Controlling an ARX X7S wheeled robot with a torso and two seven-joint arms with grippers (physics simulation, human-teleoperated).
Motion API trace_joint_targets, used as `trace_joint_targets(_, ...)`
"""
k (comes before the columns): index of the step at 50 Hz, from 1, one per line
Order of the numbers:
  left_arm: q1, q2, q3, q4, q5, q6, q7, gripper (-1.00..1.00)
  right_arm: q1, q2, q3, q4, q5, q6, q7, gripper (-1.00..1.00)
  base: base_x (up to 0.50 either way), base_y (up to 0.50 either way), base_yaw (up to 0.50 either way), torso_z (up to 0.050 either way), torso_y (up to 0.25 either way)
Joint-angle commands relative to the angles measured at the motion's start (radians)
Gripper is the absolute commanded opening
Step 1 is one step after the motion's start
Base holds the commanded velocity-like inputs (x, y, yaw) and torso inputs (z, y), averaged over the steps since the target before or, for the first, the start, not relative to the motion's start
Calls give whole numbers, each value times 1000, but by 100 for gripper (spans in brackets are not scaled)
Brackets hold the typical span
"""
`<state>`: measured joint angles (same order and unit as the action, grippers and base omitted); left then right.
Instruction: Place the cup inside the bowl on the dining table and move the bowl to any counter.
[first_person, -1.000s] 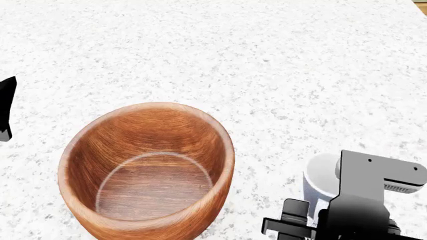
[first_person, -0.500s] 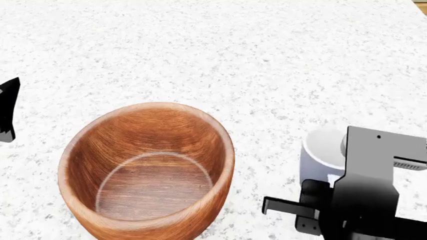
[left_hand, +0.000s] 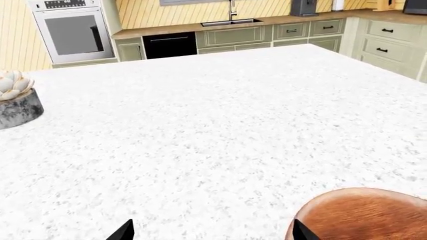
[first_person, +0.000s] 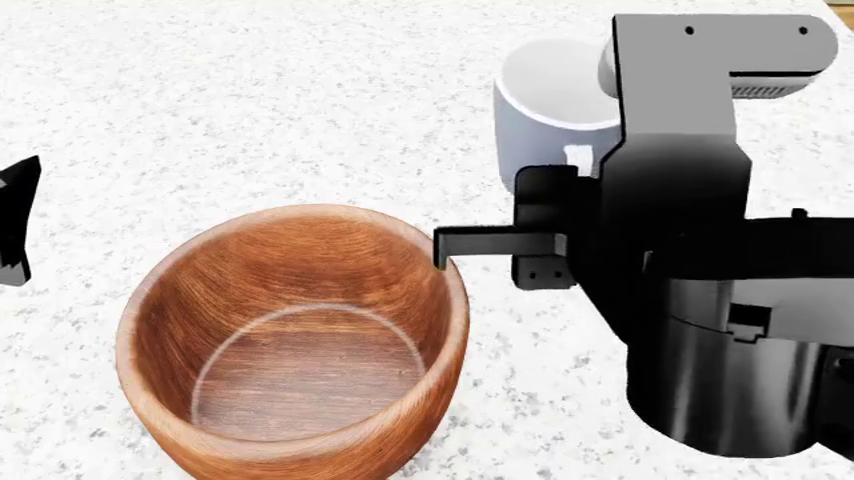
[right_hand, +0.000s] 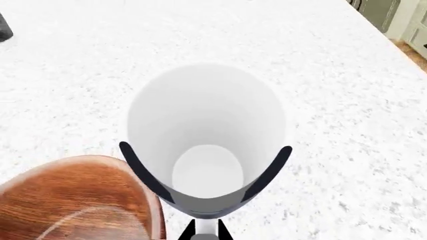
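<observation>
The white grey-speckled stone dining table (first_person: 267, 80) carries the deep reddish-brown wooden bowl (first_person: 294, 340) near its front edge, mouth up to receive. The right gripper (right_hand: 203, 162) grasps the small white mug (right_hand: 207, 130) aloft beside the bowl's rim, upright for lowering. The left gripper (left_hand: 210, 232) hovers released.

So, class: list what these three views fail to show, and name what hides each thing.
- Cup, head view: lower body and handle hidden behind the right hand.
- Bowl: cut off by the frame edge in both wrist views.
- Left hand: only two dark fingertips show in its wrist view.
- Planter, left wrist view: cut by the edge.
- Counter: too far for detail.
</observation>
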<state>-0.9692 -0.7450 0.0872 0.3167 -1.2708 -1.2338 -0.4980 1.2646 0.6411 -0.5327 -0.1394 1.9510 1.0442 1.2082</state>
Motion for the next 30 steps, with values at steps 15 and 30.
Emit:
trace_joint_targets(15, 13, -6, 6, 2, 4, 21, 0, 100, 219, -333, -148, 348, 17, 114, -252, -100, 0, 0, 0, 0, 0)
trace_joint_targets(30, 44, -11, 2, 4, 6, 48, 20, 100, 93, -355, -195, 278, 100, 90, -182, -100, 0, 0, 0, 0, 0)
